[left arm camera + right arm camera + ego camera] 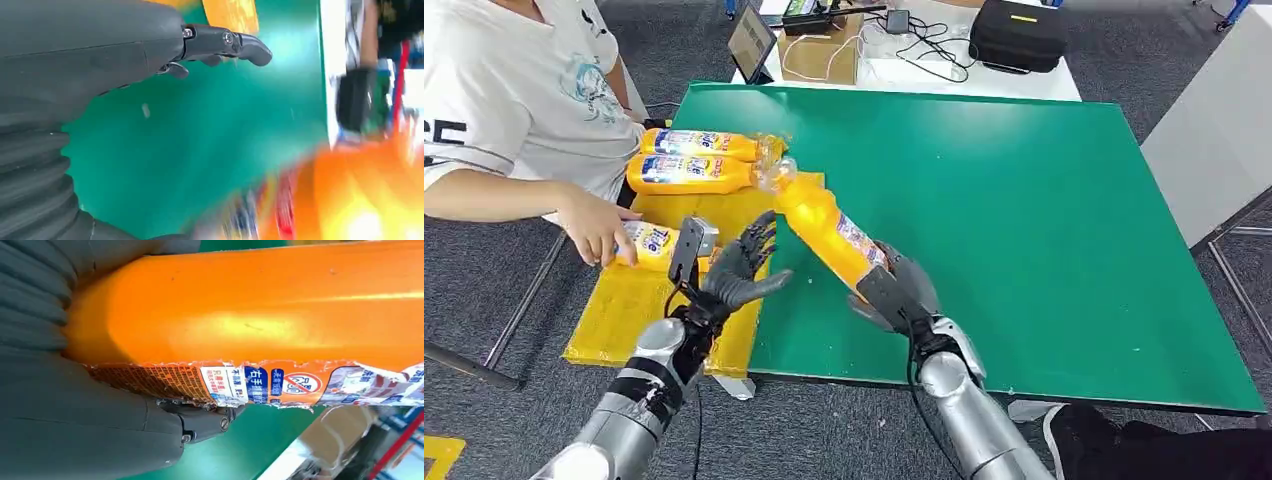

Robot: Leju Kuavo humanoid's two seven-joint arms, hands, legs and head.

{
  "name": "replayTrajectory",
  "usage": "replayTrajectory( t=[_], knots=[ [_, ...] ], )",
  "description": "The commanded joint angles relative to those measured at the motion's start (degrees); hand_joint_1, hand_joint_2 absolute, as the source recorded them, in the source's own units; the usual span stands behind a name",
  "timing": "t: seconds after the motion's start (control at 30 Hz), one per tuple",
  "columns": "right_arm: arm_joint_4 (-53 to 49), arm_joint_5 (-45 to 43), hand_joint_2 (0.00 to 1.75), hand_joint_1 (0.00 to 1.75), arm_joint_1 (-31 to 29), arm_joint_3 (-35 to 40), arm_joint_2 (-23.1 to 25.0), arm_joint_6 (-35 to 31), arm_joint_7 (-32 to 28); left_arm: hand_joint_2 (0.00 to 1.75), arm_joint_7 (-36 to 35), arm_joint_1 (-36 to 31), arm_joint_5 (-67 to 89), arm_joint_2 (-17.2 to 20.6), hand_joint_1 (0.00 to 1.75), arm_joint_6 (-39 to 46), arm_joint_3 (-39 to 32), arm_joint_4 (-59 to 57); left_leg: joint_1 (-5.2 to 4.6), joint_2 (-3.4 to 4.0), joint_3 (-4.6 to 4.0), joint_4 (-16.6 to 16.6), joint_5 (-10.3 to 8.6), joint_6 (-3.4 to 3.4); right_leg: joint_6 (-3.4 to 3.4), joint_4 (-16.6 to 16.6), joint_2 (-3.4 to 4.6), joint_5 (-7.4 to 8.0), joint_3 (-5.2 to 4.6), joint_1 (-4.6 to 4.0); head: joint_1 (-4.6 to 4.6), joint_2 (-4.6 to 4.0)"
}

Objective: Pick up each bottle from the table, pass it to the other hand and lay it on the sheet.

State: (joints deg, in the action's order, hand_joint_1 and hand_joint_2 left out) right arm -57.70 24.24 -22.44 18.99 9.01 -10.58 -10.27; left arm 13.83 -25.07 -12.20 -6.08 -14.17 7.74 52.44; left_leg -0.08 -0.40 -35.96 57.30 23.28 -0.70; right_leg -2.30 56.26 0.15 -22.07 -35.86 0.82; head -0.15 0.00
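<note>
Right hand (pixel 894 290) fingers (pixel 902 268) clench the base of the orange bottle (pixel 824 228), cap slanted toward the left hand (pixel 739 268), whose empty fingers (pixel 756 240) spread beside it over the yellow sheet (pixel 639 300), ready for handover.

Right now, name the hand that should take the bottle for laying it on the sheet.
Left. The left hand is open above the yellow sheet, beside the orange bottle that the right hand grips by its base over the green table.

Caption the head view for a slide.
Right hand holds an orange bottle toward the open left hand above the yellow sheet.
</note>
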Motion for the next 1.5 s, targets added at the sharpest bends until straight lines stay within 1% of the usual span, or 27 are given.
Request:
replayTrajectory(
  t=[0.03,0.17,0.2,0.23,0.3,0.33,0.4,0.5,0.63,0.7,0.8,0.83,0.87,0.9,0.93,0.97,1.0,1.03,1.1,1.13,1.17,1.2,1.23,1.27,1.3,1.33,1.5],
  knots=[
    [10.52,-0.18,1.75,1.75,-5.87,3.99,2.78,1.31,-0.92,1.75,-1.03,-1.76,-2.53,-0.27,0.00,-1.11,5.01,2.23,0.06,0.07,0.22,0.05,0.14,0.06,0.09,0.02,0.03,-0.11,0.23,-0.07,0.00,0.00],
    [11.60,-0.34,1.75,1.75,-6.37,4.79,3.01,2.02,-0.89,1.75,-1.38,-1.75,-3.26,-0.22,0.00,-0.39,5.77,2.83,0.04,0.03,0.20,0.03,0.12,0.05,0.07,0.01,0.01,-0.10,0.20,-0.05,0.00,0.00],
    [11.68,-0.22,1.75,1.75,-6.28,4.96,3.40,1.87,-0.88,1.75,-1.38,-1.83,-3.27,-0.39,0.00,-0.36,5.88,2.85,0.02,0.03,0.15,0.00,0.08,0.03,0.05,-0.01,0.02,-0.06,0.15,-0.03,-0.02,0.02],
    [12.53,-0.06,1.75,1.75,-6.72,5.89,3.85,2.60,-0.97,1.75,-1.61,-2.11,-4.01,-0.44,0.00,-0.36,6.06,2.46,0.05,0.03,0.29,0.04,0.16,0.05,0.08,0.01,0.00,-0.14,0.31,-0.06,0.00,0.02],
    [13.36,0.35,1.75,1.75,-6.99,7.24,5.02,2.97,-1.20,1.75,-1.60,-2.54,-4.15,-0.38,0.00,0.04,6.46,2.28,0.00,0.02,0.07,0.00,0.04,0.03,0.04,0.00,0.01,-0.03,0.07,0.00,-0.02,0.00],
    [13.89,0.39,1.75,1.75,-7.22,7.62,5.18,3.17,-1.20,1.75,-1.58,-2.69,-4.44,-0.45,0.00,0.11,6.44,2.04,0.05,0.06,0.22,0.06,0.15,0.06,0.09,0.03,0.03,-0.12,0.24,-0.06,0.02,0.00],
    [13.97,0.52,1.75,1.75,-7.19,7.80,5.51,2.86,-1.09,1.75,-1.58,-2.83,-4.48,-0.48,0.00,0.14,6.46,1.98,0.03,0.02,0.14,0.02,0.09,0.05,0.07,0.02,0.00,-0.08,0.15,-0.04,0.00,0.00],
    [15.88,0.68,1.75,1.75,-7.71,9.83,6.52,4.12,-1.19,1.75,-1.57,-3.13,-5.24,-0.70,0.00,0.19,6.84,1.53,0.02,-0.02,0.10,-0.01,0.04,0.04,0.05,-0.01,-0.04,-0.05,0.10,-0.03,-0.02,0.02],
    [17.82,1.92,1.75,1.75,-7.77,12.84,8.48,4.21,-1.39,1.75,-1.64,-3.24,-5.54,-0.83,0.00,0.44,7.15,1.06,0.09,0.00,0.27,0.07,0.16,0.07,0.10,0.03,-0.04,-0.16,0.29,-0.10,0.00,0.00],
    [19.20,2.06,1.75,1.75,-8.77,14.34,9.29,3.07,-1.23,1.75,-1.62,-4.02,-6.04,-0.83,0.00,0.04,7.50,-0.15,0.03,0.04,0.13,0.00,0.07,0.04,0.06,0.00,-0.01,-0.07,0.11,-0.04,0.00,0.02],
    [20.36,1.56,1.75,1.75,-10.37,15.59,9.69,2.91,-1.47,1.75,-1.85,-5.15,-6.76,-1.03,0.00,-0.57,7.68,-2.27,0.09,0.02,0.26,0.07,0.16,0.07,0.10,0.03,-0.05,-0.16,0.27,-0.10,0.00,0.00],
    [20.31,1.56,1.75,1.75,-10.46,15.61,9.78,2.93,-1.47,1.75,-1.85,-5.16,-6.75,-0.96,0.00,-0.57,7.66,-2.30,0.05,0.02,0.11,0.04,0.07,0.05,0.07,0.03,-0.03,-0.08,0.10,-0.05,0.02,0.00],
    [20.31,1.56,1.75,1.75,-10.50,15.63,9.81,2.95,-1.47,1.75,-1.84,-5.23,-6.75,-0.85,0.00,-0.55,7.60,-2.33,0.09,0.01,0.28,0.07,0.16,0.08,0.11,0.05,-0.06,-0.17,0.29,-0.10,-0.02,0.00],
    [20.63,1.42,1.75,1.75,-10.66,15.84,9.79,3.24,-1.47,1.75,-1.49,-5.50,-6.93,-0.79,0.00,-0.93,7.52,-2.75,0.06,0.02,0.17,0.04,0.10,0.06,0.08,0.03,-0.04,-0.11,0.17,-0.07,0.02,0.00],
    [21.04,1.62,1.75,1.52,-10.96,16.53,9.59,3.92,-1.32,1.75,-1.19,-5.67,-6.98,-0.62,0.00,-0.70,7.20,-2.86,0.05,-0.01,0.10,0.01,0.05,0.05,0.06,0.00,-0.06,-0.07,0.10,-0.05,0.00,0.02],
    [21.20,1.40,1.75,0.00,-10.98,16.57,9.51,3.67,-0.99,1.75,-0.82,-5.46,-8.10,-0.72,1.75,-0.87,5.99,-2.37,0.08,-0.01,0.19,0.06,0.12,0.07,0.10,0.03,-0.07,-0.13,0.20,-0.09,0.00,0.00],
    [21.27,1.29,1.75,0.00,-11.00,16.59,9.42,3.75,-1.06,1.75,-1.00,-5.45,-8.70,-0.51,1.75,-1.33,5.56,-2.31,0.06,0.00,0.11,0.02,0.06,0.05,0.07,0.00,-0.04,-0.07,0.10,-0.06,0.00,0.00],
    [21.27,1.29,1.75,0.00,-11.00,16.59,9.42,3.75,-1.06,1.75,-1.00,-5.45,-8.70,-0.51,1.75,-1.33,5.56,-2.31,0.10,-0.02,0.27,0.04,0.14,0.08,0.11,0.00,-0.08,-0.15,0.30,-0.11,0.00,0.00],
    [21.31,1.24,1.75,0.00,-11.00,16.57,9.35,3.75,-1.10,1.75,-1.07,-5.45,-8.81,-0.32,1.75,-1.50,5.46,-2.28,0.04,0.01,0.13,-0.01,0.05,0.05,0.06,-0.02,-0.03,-0.06,0.13,-0.05,0.02,0.00],
    [21.31,1.24,1.75,0.00,-11.00,16.57,9.35,3.75,-1.10,1.75,-1.07,-5.45,-8.81,-0.32,1.75,-1.50,5.46,-2.28,0.09,0.02,0.25,0.03,0.14,0.08,0.10,0.00,-0.04,-0.14,0.26,-0.10,-0.02,0.00],
    [21.15,0.50,1.75,0.00,-10.64,15.57,9.32,2.78,-1.04,1.75,-0.43,-5.30,-8.47,-0.33,1.75,0.04,4.88,-2.06,0.04,0.01,0.14,0.01,0.07,0.05,0.07,0.01,-0.05,-0.09,0.13,-0.04,0.00,0.00],
    [20.87,-0.30,1.75,0.00,-10.47,14.74,8.96,2.38,-1.21,1.75,-0.12,-5.38,-7.54,0.17,1.75,1.26,4.65,-1.79,0.11,-0.01,0.31,0.06,0.17,0.09,0.11,0.02,-0.09,-0.18,0.32,-0.12,0.00,0.00],
    [20.38,-1.08,1.75,0.00,-10.21,13.90,8.58,2.02,-1.40,1.75,0.69,-5.60,-5.65,0.58,1.75,3.64,4.42,-1.91,0.08,-0.04,0.20,0.03,0.10,0.06,0.09,0.01,-0.11,-0.13,0.21,-0.09,0.00,0.00],
    [19.68,-1.24,1.75,0.00,-10.01,13.60,8.00,1.70,-1.53,1.75,1.24,-5.88,-4.11,1.10,1.75,4.84,4.18,-2.25,0.05,-0.02,0.13,0.01,0.06,0.04,0.06,0.00,-0.07,-0.08,0.12,-0.05,0.00,0.02],
    [18.22,-2.12,1.75,0.00,-9.34,12.52,7.23,1.51,-1.77,1.75,2.09,-6.05,-2.32,1.66,1.75,6.53,3.38,-2.66,0.10,-0.03,0.25,0.06,0.14,0.07,0.11,0.03,-0.10,-0.16,0.28,-0.11,0.00,0.00],
    [17.07,-2.13,1.75,0.00,-8.92,12.09,6.46,1.08,-1.82,1.75,2.82,-6.08,-0.32,2.37,1.75,7.74,3.19,-2.88,0.06,-0.01,0.13,0.01,0.06,0.05,0.07,-0.01,-0.07,-0.07,0.14,-0.07,0.00,0.00],
    [16.12,-2.18,1.75,0.00,-8.68,11.84,5.79,1.68,-1.78,1.75,3.19,-6.09,0.26,2.75,1.75,7.34,2.41,-3.27,0.09,-0.02,0.25,0.01,0.10,0.07,0.09,-0.02,-0.09,-0.12,0.26,-0.10,0.00,0.00]
  ],
)
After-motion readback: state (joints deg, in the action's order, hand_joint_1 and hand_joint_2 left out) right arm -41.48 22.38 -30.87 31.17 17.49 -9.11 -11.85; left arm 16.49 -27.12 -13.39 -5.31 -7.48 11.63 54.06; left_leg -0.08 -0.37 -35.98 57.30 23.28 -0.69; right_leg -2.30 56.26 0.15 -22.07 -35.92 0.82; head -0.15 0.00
